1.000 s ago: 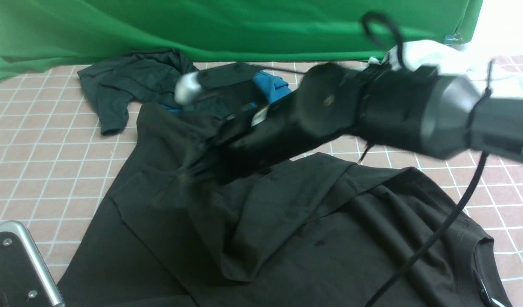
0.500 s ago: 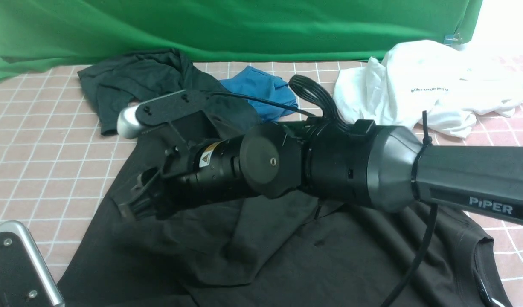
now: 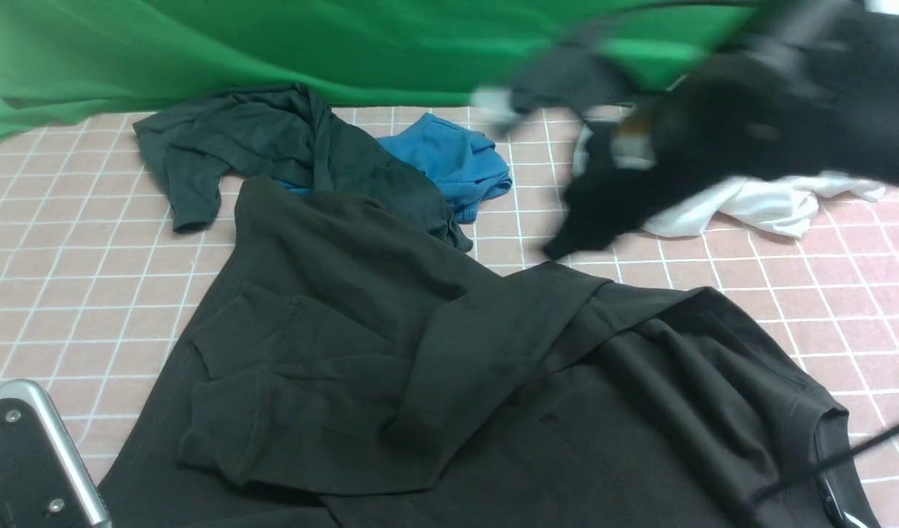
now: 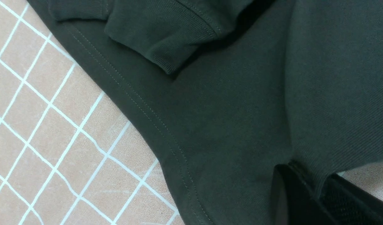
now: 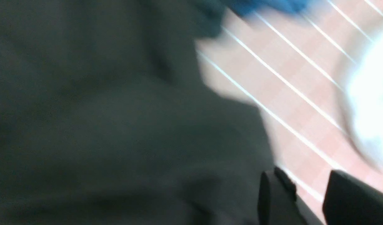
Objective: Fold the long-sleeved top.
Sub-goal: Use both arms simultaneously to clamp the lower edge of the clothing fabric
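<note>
Pink gridded tablecloth [image 3: 90, 293] is running back to a green backdrop [image 3: 273, 44].

Front view: long-sleeved top [image 3: 420, 367] is lying spread over centre & near side of the cloth. One sleeve [image 3: 493, 330] is lying folded across the body, neckline toward robot's right. Greenish-black shirt [image 3: 237, 139], blue cloth [image 3: 449, 158] & white tee [image 3: 757, 209] are sitting behind it. Right gripper [image 3: 570, 242] is hanging blurred above the cloth near the tee, clear of the top.

Left wrist view: left gripper [image 4: 316, 190] is pinching the top's fabric, jaws pressed together on it. Stitched hem [image 4: 141, 106] is lying flat on the grid, w/ a ribbed cuff [image 4: 166, 47] resting on the body.

Right wrist view: v. blurred. Right gripper's jaws are standing apart, bare cloth showing btwn them, nothing held.

Handling, prob.: soft, limp knit, light, not fragile. It's going to sag & drag rather than keep shape. Best hold is looking like hem corners or shoulder seams, pinching both layers & lifting low so the folded sleeve isn't sliding off.
</note>
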`<control>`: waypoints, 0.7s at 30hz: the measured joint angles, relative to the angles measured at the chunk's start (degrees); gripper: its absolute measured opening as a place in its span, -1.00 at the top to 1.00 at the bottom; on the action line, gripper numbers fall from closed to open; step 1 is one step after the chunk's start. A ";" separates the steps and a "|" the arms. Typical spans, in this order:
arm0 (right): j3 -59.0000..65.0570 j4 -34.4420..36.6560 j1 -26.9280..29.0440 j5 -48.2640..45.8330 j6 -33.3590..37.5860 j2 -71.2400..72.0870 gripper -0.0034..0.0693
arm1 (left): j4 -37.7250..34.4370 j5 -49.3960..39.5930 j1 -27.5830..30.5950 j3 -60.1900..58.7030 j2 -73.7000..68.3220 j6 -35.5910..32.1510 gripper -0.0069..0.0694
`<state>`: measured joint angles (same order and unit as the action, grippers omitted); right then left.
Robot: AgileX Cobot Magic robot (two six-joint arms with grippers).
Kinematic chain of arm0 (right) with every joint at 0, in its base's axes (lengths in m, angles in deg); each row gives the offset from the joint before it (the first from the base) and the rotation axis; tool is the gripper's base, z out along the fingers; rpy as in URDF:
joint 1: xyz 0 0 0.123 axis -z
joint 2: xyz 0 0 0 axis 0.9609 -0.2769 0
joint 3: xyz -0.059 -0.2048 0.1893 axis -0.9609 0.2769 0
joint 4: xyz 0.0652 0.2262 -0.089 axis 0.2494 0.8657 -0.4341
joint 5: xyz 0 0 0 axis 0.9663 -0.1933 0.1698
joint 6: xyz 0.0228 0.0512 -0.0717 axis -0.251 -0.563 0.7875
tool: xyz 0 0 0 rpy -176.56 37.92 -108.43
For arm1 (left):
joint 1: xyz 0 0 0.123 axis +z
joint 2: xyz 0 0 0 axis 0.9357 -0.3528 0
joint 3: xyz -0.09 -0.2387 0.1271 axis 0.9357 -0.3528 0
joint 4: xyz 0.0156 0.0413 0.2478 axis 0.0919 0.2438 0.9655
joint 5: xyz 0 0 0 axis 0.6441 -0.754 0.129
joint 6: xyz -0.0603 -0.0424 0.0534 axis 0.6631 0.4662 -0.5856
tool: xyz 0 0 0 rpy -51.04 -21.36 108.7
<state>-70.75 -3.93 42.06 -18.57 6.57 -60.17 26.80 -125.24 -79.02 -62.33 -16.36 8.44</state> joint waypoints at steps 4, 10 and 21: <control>10.99 -0.17 9.19 6.79 5.02 0.83 -0.05 | -0.20 0.00 0.00 0.00 0.00 0.00 0.72; 15.23 7.81 17.76 16.57 25.37 -3.39 -0.86 | -0.20 0.00 0.00 0.00 0.00 0.00 0.72; 14.72 9.44 22.72 26.25 30.74 -12.42 -0.58 | -0.20 0.00 0.00 0.00 0.00 0.00 0.72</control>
<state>-56.03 5.51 64.78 7.68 37.31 -72.58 26.60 -125.24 -79.02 -62.33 -16.36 8.44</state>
